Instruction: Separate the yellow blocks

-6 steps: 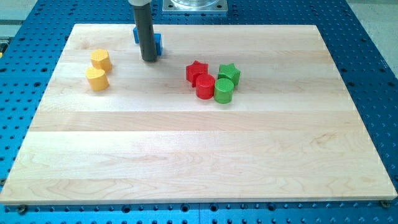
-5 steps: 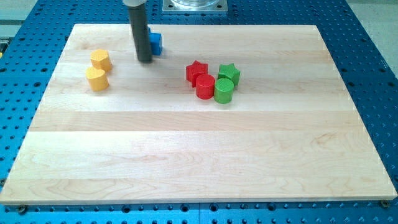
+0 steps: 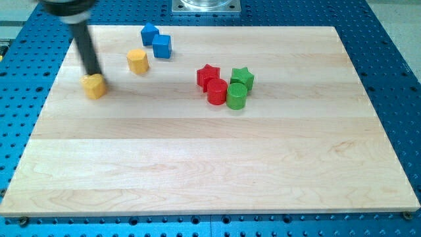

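Since earlier, one yellow block (image 3: 137, 60) slid right — my tip (image 3: 95, 72) touches other yellow block (image 3: 95, 86); no hand.

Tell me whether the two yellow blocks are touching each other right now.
Apart. The camera view shows bare wood between the yellow block beside the blue blocks and the other yellow block, which sits just below my tip.

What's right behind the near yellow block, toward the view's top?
My tip stands directly behind the near yellow block, touching or nearly so. The block's far face is hidden by it.
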Action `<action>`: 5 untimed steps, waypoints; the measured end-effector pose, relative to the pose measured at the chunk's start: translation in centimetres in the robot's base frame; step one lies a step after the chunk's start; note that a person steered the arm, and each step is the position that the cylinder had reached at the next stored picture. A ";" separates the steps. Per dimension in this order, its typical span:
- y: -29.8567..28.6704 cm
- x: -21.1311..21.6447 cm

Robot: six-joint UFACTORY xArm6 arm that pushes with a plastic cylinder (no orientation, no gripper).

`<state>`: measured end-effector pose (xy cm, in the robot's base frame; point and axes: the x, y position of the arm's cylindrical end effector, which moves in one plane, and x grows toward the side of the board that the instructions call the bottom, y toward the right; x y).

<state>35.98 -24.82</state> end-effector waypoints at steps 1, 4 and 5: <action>3.1 -3.5; 10.8 -6.6; 18.1 -6.6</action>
